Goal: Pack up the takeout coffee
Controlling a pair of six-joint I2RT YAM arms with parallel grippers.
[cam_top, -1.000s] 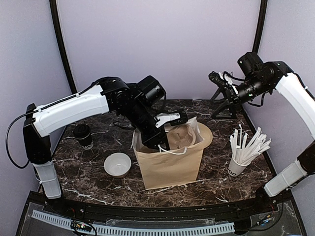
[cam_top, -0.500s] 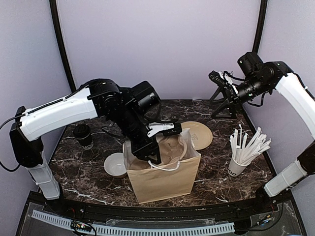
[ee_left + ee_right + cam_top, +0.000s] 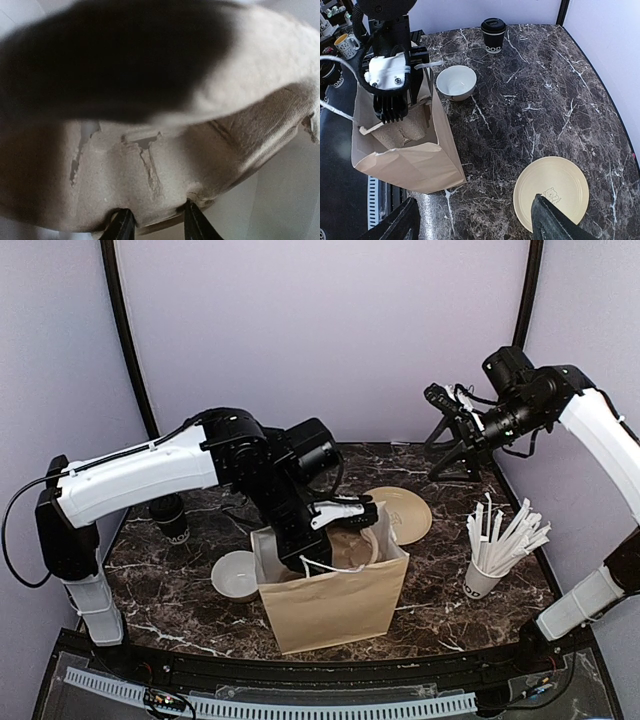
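The left end effector (image 3: 158, 212) is reaching down into the open top of a brown paper bag (image 3: 330, 605). Its two black fingers (image 3: 122, 226) are pinching the edge of a pale brown pressed-paper cup tray (image 3: 165, 150), which is sitting inside the bag. The bag is standing upright on the dark marble worktop (image 3: 450, 625). A round white bowl (image 3: 238, 575) is sitting just beside the bag's left side. The takeout coffee (image 3: 170, 516), a small black paper cup with a black lid on top, is standing upright farther left and behind the bag, well apart from it and from both end effectors. The right end effector (image 3: 475, 210) is hanging high up, behind and to the right of the bag, with its fingers spread wide around nothing. A round yellow plate (image 3: 402, 512) is lying flat just behind the bag's right side.
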